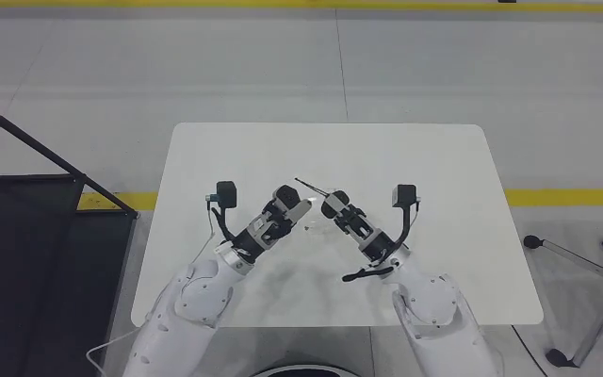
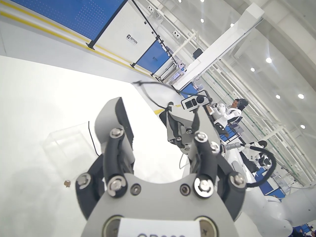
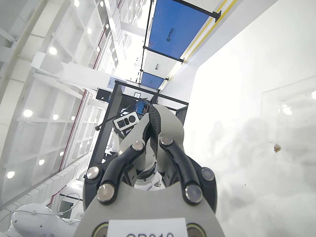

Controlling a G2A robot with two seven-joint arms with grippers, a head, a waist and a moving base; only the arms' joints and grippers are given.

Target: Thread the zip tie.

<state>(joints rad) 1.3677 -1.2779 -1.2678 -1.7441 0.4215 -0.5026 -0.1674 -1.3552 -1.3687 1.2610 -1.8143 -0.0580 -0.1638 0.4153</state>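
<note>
**Zip tie held aloft in one hand, the other hand opening to let go of it**

The right gripper (image 3: 151,114) has its fingers pressed fully together, pinching the thin black plastic zip tie (image 2: 138,83) by one end. The tie juts out beyond the fingertips, up in the air above the middle of the white rounded surface (image 1: 236,160) and touching nothing else. The left gripper (image 1: 292,204) sits just beside it, its fingers spread wide with nothing between them.

By the look of it, the work is at the hand-over or alignment step: the tie is lifted and presented, and the second hand has just taken it. The next move probably calls for the open fingers to close on the free part of the strap without bending it aside, so that tail and head can be lined up.

The tie is a slender, flexible strap that curves gently. In the left wrist view it has a thicker knot at its far end, from which two fine strands seem to run back. Whether it is already looped cannot be told.
</note>
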